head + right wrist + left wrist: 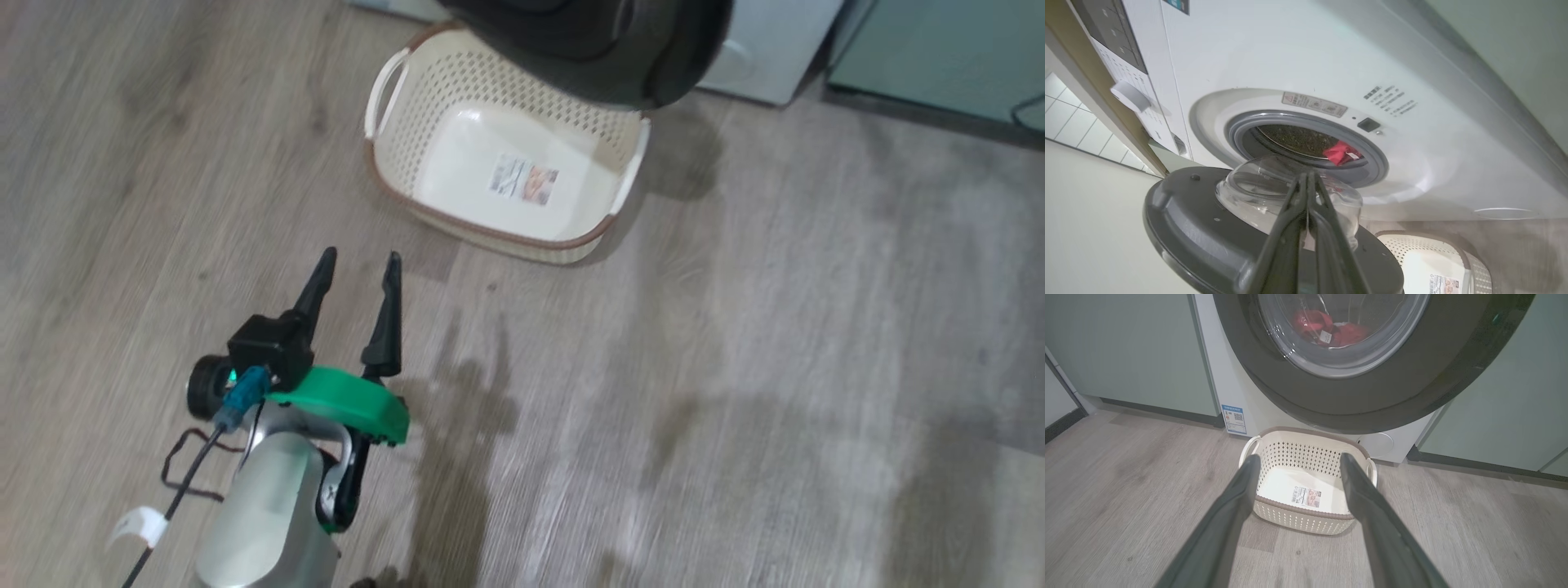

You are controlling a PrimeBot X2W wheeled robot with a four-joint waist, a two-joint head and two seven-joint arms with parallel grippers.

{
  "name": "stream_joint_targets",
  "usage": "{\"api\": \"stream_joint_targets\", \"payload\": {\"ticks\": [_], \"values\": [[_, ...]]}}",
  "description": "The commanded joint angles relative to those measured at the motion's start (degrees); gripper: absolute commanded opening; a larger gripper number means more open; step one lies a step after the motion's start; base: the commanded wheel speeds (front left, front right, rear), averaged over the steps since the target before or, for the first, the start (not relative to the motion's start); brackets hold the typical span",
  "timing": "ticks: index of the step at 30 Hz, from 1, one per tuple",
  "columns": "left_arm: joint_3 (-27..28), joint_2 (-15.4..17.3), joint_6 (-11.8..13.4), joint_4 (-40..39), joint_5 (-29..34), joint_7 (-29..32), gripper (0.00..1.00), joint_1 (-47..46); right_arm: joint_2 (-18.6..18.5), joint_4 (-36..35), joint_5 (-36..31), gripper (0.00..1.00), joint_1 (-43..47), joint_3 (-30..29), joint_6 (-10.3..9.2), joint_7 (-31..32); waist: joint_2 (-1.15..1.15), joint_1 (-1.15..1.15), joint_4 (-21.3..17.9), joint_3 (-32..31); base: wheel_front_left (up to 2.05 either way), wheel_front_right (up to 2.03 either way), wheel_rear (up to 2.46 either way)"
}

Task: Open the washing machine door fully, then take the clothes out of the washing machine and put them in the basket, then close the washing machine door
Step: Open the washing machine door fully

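Left gripper (361, 256) is hanging over the wood floor (735, 408), fingers spread wide and gripping nothing. Basket (490, 233) is sitting on the floor beyond the fingertips and a bit to their right, well apart from them. In the left wrist view it's lining up between the two fingers. Inside the basket, just the label (524, 180) on its bottom is showing. Washing machine door (1351, 408) is hanging open over the basket's far edge, further out past the fingertips. Clothes (1347, 332) are showing red through its clear window, with a small white tag on them. They're lying in the drum (1298, 141) of the washing machine (1290, 53). Right gripper (1306, 176) is pointing at the door's inner side, fingers pressed together with nothing between them. Its tips are lining up over the bowl window; can't tell if they're touching it. Drum opening with the clothes is sitting just beyond the tips, slightly right. Basket corner is showing lower right of those fingers.
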Motion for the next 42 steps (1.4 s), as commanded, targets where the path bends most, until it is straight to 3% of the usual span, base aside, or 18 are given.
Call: {"api": "stream_joint_targets", "payload": {"ticks": [1,13,31,42], "values": [[1.26,1.09,0.37,-1.75,-0.52,-0.54,1.00,-1.96,1.53,-1.03,-0.84,0.00,-2.12,0.88,0.00,-0.10,0.00,0.00,1.66,1.66,0.00,0.00,0.00],[-0.86,1.09,1.97,-1.16,-2.92,-0.54,1.00,-2.17,6.58,-0.34,-2.66,0.00,-1.38,8.20,0.00,4.77,0.00,0.00,5.03,-0.34,0.00,0.00,0.00],[2.40,1.09,2.13,-1.05,-0.12,-0.54,1.00,2.46,10.37,-4.37,1.35,0.00,9.26,13.31,0.00,9.48,0.00,0.00,8.78,-8.35,0.00,0.00,0.00],[3.04,1.09,1.09,-0.58,2.25,-0.54,1.00,3.72,17.77,-5.71,3.94,0.00,15.01,15.25,0.00,8.55,0.00,0.00,13.35,-11.78,0.00,0.00,0.00]]}}
